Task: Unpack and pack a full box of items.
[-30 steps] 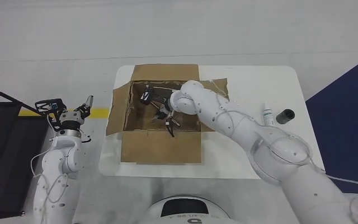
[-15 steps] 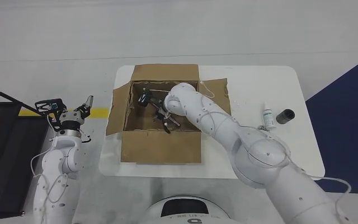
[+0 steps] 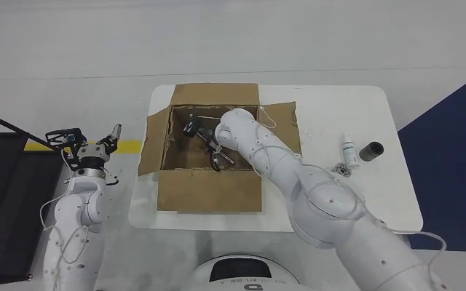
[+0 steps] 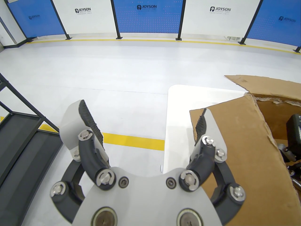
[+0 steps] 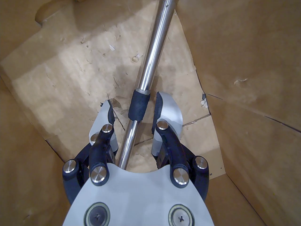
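We see the right gripper (image 5: 134, 102) inside the box (image 3: 211, 190), fingers apart astride the rod (image 5: 152, 55) on the box floor. The left gripper (image 4: 142, 109) hangs beyond the left edge of the desk (image 3: 328, 109), fingers spread.

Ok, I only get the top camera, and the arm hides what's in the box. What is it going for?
Observer: A shiny metal rod with a black sleeve, inside the cardboard box.
Operator: Has it grabbed it?
Observer: No. The right gripper is open, with a finger on each side of the sleeve and a gap showing on both sides.
Operator: And the other arm's claw?
Observer: The left gripper is open with nothing between its pads, out past the edge of the table.
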`<control>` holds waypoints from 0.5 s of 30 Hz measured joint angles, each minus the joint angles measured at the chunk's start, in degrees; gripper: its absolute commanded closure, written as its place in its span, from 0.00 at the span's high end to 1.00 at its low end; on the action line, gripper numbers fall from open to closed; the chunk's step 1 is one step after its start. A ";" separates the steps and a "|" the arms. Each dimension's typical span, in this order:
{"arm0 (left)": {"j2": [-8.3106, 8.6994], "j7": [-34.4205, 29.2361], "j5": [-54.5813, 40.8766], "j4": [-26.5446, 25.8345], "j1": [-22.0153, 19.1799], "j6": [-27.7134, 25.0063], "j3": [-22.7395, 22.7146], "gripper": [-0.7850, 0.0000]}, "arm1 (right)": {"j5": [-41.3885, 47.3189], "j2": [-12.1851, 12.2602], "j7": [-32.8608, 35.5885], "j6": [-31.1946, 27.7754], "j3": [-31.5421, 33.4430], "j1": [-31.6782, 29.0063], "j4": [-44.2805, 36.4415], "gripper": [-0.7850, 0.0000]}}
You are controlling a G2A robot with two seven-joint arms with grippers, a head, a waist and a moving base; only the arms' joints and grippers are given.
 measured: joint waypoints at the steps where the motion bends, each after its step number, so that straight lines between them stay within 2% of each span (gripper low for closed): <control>1: 0.00 0.00 0.00 0.00 0.00 0.00 0.00 1.00 | -0.07 -0.18 0.00 0.06 0.09 0.05 0.42 0.33; 4: 0.00 0.00 0.00 0.00 0.00 0.00 0.00 1.00 | -0.23 -0.73 0.63 0.66 0.40 0.28 1.74 0.19; 5: 0.00 0.00 0.00 0.00 0.00 0.00 0.00 1.00 | -0.33 -0.93 1.06 0.88 0.50 0.38 2.15 0.06; 6: 0.00 0.00 0.00 0.00 0.00 0.00 0.00 1.00 | -0.45 -1.07 1.34 0.91 0.55 0.45 2.42 0.00; 15: 0.00 0.00 0.00 0.00 0.00 0.00 0.00 1.00 | -1.05 -1.36 2.18 -1.51 1.39 1.38 5.05 0.00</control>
